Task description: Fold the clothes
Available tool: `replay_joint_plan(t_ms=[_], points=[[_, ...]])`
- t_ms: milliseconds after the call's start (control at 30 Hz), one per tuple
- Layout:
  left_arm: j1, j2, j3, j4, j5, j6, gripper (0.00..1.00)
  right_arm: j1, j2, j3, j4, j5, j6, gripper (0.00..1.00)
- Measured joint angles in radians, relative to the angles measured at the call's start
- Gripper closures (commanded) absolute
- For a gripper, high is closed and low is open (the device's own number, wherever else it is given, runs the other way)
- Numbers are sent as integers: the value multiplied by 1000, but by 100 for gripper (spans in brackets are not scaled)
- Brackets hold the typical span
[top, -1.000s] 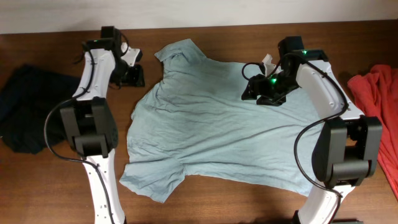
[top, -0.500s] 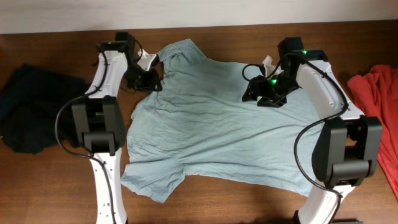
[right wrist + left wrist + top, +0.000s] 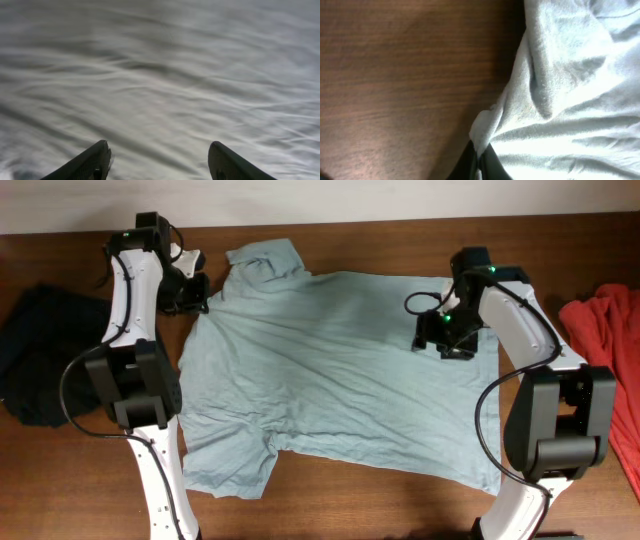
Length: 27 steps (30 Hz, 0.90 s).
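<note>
This looks like a robotics lab bench, not a home. A white-and-black left arm (image 3: 130, 290) and right arm (image 3: 520, 310) rise from bases at the lower edge of a brown wooden table (image 3: 60, 480). Black cables (image 3: 479, 430) loop beside them and green indicator lights (image 3: 448, 317) glow. A plain pale wall (image 3: 320, 200) crosses the top edge. A pale T-shirt (image 3: 340, 380), a dark garment (image 3: 40, 360) and a red garment (image 3: 605, 340) lie on the wood.

Plain pale grey-blue T-shirt (image 3: 340, 370), unpatterned. Dark navy garment (image 3: 40, 365) at left; red garment (image 3: 605, 330) at right. Counter (image 3: 380, 510): reddish-brown, fine wood grain. Left arm (image 3: 128, 290) and right arm (image 3: 520, 315): white links, black joints, small green lights. Wall (image 3: 300, 198): off-white.
</note>
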Motion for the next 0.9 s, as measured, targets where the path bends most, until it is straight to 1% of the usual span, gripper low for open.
replay_joint_plan(t_ms=[67,167,200,233,267,367,467,567,667,767,800,833,900], points=[[0,0,0,-8,-13,-2,91,-14,0,-40,31,19,14,42],[-7,0,0,-11,-16,-1,91,-31,0,-120,106,36,32,71],[-10,0,0,-12,-18,-1,91,-37,0,-163,150,42,43,84],[-12,0,0,-14,-19,-1,91,-39,0,-181,164,46,48,91],[-13,0,0,-15,-19,-1,91,-43,0,-214,192,50,64,95],[-13,0,0,-18,-22,-1,92,-55,-15,-286,269,64,110,96],[-13,0,0,-26,-38,-1,96,-65,-43,-332,304,79,171,96],[-13,0,0,-40,-87,0,99,-87,-54,-341,266,137,212,96],[-12,0,0,-56,-154,-1,99,-145,-57,-343,211,210,232,96],[-12,0,0,-59,-176,-5,99,-194,-58,-346,193,236,239,96],[-11,0,0,-58,-176,-10,94,-202,-58,-346,192,236,238,96],[-11,0,0,-55,-176,-15,74,-206,-58,-346,192,234,239,96],[-9,0,0,-45,-177,-22,55,-207,-58,-346,192,235,238,96]])
